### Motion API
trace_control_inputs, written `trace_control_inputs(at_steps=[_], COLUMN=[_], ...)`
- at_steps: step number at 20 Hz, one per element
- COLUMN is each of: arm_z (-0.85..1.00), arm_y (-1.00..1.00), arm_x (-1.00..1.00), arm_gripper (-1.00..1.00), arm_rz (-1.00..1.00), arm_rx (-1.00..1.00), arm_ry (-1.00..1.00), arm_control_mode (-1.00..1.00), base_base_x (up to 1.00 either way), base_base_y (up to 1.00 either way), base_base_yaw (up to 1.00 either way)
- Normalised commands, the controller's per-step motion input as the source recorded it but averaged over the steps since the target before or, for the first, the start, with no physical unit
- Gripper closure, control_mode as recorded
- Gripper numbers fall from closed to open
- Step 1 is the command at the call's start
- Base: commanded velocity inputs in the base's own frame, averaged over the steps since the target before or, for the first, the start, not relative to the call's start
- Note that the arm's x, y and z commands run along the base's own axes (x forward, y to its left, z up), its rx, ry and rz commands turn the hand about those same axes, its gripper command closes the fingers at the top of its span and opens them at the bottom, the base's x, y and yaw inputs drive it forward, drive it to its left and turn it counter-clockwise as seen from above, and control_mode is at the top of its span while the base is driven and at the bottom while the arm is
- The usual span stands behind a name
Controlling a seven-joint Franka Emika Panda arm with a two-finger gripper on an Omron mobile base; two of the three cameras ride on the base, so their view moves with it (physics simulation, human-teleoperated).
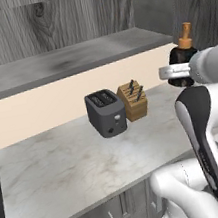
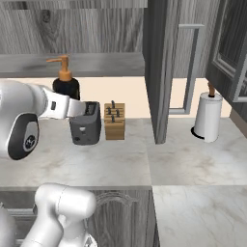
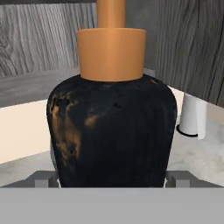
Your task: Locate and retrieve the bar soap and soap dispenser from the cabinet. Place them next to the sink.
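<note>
soap dispenser [image 3: 111,131] upright between gripper [image 3: 112,178] fingers, above counter [image 1: 66,174]

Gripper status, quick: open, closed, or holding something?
Gripper: closed on the soap dispenser, held upright above the counter.

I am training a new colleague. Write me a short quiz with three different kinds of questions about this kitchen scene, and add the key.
1. True or false: the jaws are closed on the soap dispenser.
2. Which thing stands directly beside the toaster? A) paper-towel roll B) knife block C) kettle
3. Fill in: the paper-towel roll stands on the ____, right of the open cabinet door.

Key: 1 true; 2 B, the knife block; 3 counter.
</note>
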Motion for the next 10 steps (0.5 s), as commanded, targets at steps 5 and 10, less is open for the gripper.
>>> trace_control_inputs(at_steps=[5, 10], arm_z=[-0.64, -0.33], arm_y=[0.00, -0.13], arm_x=[-1.00, -1.00], arm_gripper=[1.00, 1.00], arm_rz=[0.00, 0.00], arm_rx=[-0.10, -0.06], arm_ry=[0.00, 0.00], arm_control_mode=[-1.00, -1.00], base_base_x=[0.00, 0.00], base_base_y=[0.00, 0.00], base_base_yaw=[0.00, 0.00])
